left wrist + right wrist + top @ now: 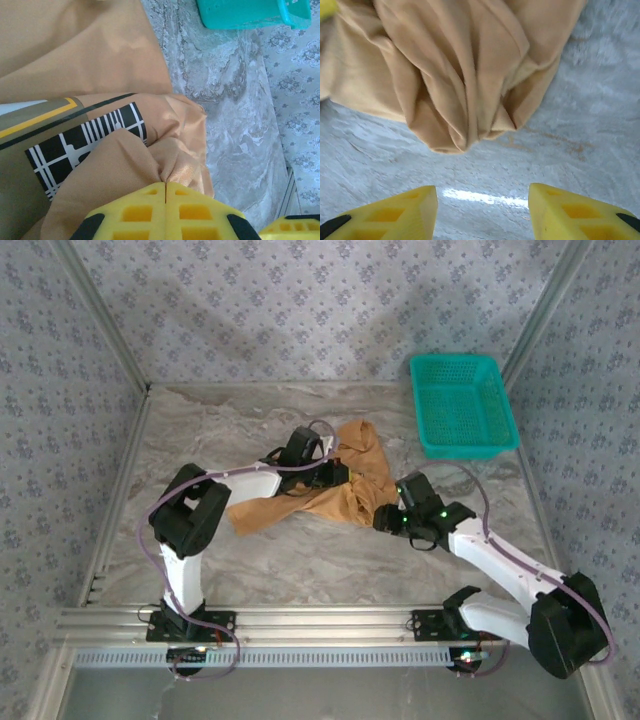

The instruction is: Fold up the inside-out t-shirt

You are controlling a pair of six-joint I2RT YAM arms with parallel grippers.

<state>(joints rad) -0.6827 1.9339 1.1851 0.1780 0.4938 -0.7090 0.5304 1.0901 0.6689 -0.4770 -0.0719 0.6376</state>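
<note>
The caramel-orange soft cloth short-sleeved t-shirt (268,512) lies crumpled in a long, bunched band that runs from the left gripper (165,189) towards the right gripper (482,197). One fold is pinched between the left gripper's closed fingers, and a black-and-white grid print (85,145) edged with a yellow stripe shows just ahead and left of them. The shirt's gathered, pleated end lies just ahead of the right gripper's spread fingers, clear of them.

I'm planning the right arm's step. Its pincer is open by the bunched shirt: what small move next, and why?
Probably ease the right pincer forward onto the nearest fold of the t-shirt and close. It stands open over the table, holding nothing, while the left pincer is shut on cloth; the crumpled shirt needs a second hold to be spread.
</note>
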